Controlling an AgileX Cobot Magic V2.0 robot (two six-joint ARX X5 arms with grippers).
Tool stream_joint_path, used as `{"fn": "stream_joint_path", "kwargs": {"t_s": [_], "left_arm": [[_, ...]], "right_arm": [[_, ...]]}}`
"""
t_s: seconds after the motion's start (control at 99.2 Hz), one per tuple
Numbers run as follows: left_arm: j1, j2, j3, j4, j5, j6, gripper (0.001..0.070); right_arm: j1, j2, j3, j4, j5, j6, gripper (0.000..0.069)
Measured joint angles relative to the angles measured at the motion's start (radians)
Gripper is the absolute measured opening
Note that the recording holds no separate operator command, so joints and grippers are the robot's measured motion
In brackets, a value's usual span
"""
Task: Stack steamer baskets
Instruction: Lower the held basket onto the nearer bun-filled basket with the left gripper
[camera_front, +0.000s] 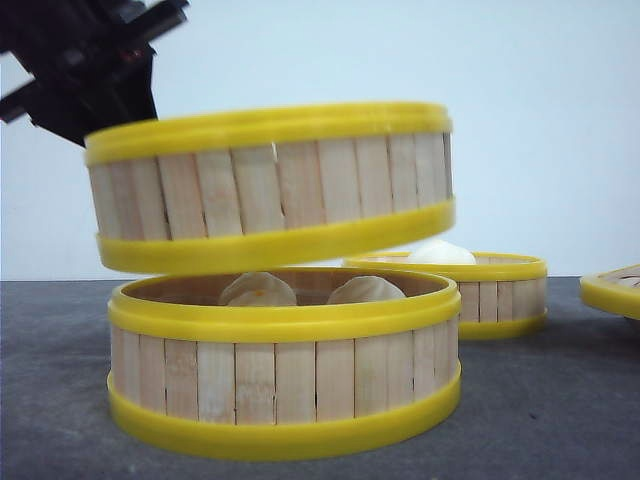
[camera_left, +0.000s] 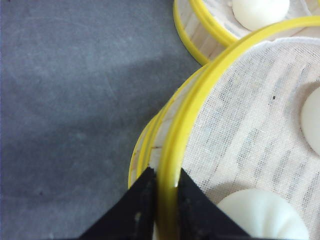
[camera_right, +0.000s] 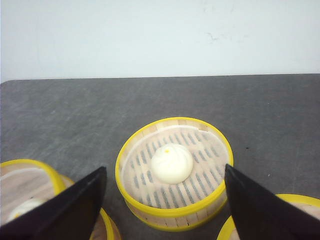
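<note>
A raised basket (camera_front: 270, 185) hangs tilted above the lower basket (camera_front: 285, 365), its rim pinched by the left gripper (camera_left: 166, 187); it seems clear of it. The right gripper (camera_right: 162, 200) is spread wide.

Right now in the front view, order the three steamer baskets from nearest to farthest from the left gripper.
1. The raised basket, held by the left gripper at its rim.
2. The bottom basket, directly under it.
3. The back basket, behind on the right.

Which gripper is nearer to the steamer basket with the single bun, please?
Right. The right gripper hovers open some way back from the single-bun basket, facing it. The left gripper is clamped on the lifted basket's rim, over the near basket.
</note>
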Motion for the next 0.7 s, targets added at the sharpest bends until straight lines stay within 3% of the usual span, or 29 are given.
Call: {"fn": "stream_joint_path", "kwargs": {"t_s": [0.696], "left_arm": [[0.000, 0.104, 0.000, 0.037, 0.005, 0.008, 0.0028]], "right_arm": [[0.000, 0.000, 0.000, -0.004, 0.000, 0.000, 0.0466]]}}
